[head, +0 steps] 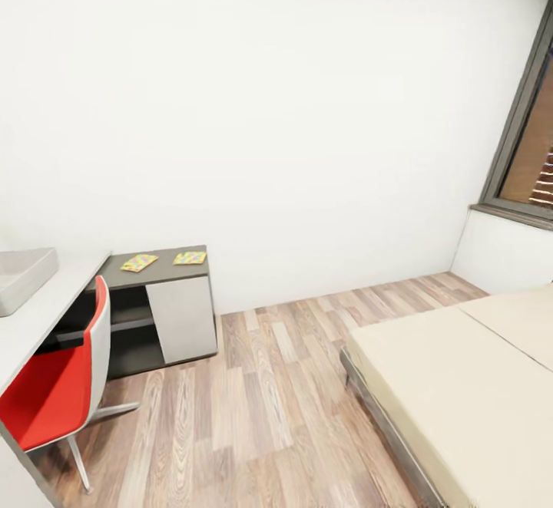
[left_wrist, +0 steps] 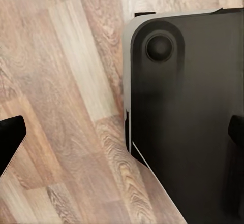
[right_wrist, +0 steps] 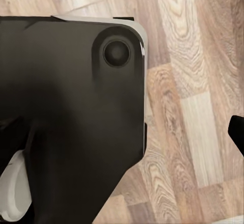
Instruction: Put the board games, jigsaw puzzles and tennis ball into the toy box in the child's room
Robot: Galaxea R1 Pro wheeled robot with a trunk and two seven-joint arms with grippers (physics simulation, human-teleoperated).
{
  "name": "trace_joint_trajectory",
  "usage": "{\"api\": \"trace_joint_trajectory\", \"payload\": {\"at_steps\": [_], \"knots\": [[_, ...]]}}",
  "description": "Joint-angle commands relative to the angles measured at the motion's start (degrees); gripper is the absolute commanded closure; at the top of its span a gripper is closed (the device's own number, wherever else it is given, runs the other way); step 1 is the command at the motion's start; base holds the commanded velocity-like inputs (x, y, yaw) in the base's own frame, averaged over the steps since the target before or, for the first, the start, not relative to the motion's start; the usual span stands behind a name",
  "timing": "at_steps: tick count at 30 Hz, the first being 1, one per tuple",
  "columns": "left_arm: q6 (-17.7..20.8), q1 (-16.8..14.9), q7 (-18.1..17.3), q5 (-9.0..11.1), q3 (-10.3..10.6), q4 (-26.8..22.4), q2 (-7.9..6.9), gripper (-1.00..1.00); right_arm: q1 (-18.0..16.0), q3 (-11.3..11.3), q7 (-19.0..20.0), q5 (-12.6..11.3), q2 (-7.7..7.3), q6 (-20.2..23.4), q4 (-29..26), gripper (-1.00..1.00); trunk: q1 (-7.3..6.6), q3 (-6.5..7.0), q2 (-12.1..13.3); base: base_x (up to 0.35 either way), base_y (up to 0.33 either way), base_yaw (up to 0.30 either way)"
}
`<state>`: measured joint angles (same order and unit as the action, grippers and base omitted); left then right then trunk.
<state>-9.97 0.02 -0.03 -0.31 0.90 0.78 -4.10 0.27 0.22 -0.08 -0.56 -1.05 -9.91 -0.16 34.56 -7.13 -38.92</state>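
Two jigsaw puzzles (head: 139,262) (head: 190,258) lie flat side by side on the low dark grey section of the table (head: 115,272) against the far wall. The light grey toy box (head: 21,278) stands on the table's light top at the left edge of the head view, partly cut off. The bed (head: 461,385) shows a bare cream mattress at the right. The board games and the tennis ball are out of view. My left gripper (left_wrist: 122,137) and right gripper (right_wrist: 122,130) hang open over the wood floor beside my black base, holding nothing.
A red and white swivel chair (head: 54,393) stands tucked at the table in the lower left. Wood-plank floor (head: 261,385) runs between table and bed. A dark-framed window (head: 530,155) sits at the upper right. My black base (left_wrist: 188,122) is under both wrists.
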Motion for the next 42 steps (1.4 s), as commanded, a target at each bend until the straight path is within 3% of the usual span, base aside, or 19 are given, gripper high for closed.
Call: {"api": "trace_joint_trajectory", "payload": {"at_steps": [1,40,42], "knots": [[-0.3,0.0,0.0,0.0,0.1,0.1,0.02,-1.00,0.0,0.0,0.0,-0.1,0.00,-0.2,0.0,-1.00,-0.21,0.13,0.4,0.000,0.000,-0.262],[-0.4,0.0,-0.1,0.0,0.1,0.0,0.00,-1.00,0.0,0.0,0.0,-0.1,0.02,-0.7,0.0,-1.00,-8.78,7.13,16.0,0.000,0.000,-0.262],[-0.4,0.0,-0.1,0.0,0.1,0.1,-0.05,-1.00,0.0,0.0,0.0,-0.1,0.04,-0.8,0.0,-1.00,-8.78,7.13,16.0,0.000,0.000,-0.262]]}}
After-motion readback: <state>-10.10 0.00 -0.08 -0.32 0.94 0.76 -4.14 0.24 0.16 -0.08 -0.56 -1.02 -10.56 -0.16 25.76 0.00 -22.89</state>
